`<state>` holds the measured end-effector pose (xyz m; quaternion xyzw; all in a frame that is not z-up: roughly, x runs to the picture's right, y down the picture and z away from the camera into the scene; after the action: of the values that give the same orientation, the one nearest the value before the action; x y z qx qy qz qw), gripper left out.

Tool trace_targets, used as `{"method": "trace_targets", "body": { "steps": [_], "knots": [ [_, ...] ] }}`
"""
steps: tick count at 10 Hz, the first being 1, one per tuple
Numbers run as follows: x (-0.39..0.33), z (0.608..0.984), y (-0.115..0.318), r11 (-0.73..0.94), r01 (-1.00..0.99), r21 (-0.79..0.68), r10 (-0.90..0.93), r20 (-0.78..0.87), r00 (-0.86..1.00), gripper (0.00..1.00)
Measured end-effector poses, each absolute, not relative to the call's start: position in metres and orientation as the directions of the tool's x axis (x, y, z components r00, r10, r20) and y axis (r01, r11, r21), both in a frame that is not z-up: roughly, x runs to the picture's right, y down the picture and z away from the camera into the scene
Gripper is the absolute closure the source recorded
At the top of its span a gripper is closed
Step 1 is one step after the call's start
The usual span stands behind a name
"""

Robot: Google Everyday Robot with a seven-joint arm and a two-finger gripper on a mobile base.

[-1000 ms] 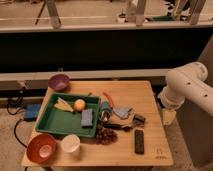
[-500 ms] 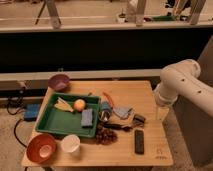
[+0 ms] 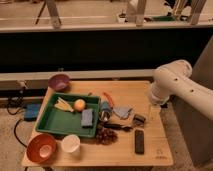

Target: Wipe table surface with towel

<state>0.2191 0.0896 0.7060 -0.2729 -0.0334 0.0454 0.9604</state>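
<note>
Hand [image 3: 154, 112] hangs over right edge of worktop [image 3: 131, 92]; open or closed: cannot tell. Towel [image 3: 122, 111] lies crumpled mid-worktop, near hand, apart from it. Judgement: wiping not started; grasp and wipe outstanding.

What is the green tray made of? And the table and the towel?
The tray looks like plastic: even green, smooth, with a molded rim. The table looks like wood, pale tan and matte, maybe a laminate. The towel looks like soft cloth, grey-blue and crumpled. The hand hangs at the table's right edge, apart from the towel.
</note>
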Motion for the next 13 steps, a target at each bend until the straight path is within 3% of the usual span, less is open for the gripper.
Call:
{"method": "trace_targets", "body": {
  "steps": [13],
  "knots": [
    [0.176, 0.752, 0.118, 0.820, -0.057, -0.569, 0.149, 0.117, 0.982, 0.20]
  ]
}}
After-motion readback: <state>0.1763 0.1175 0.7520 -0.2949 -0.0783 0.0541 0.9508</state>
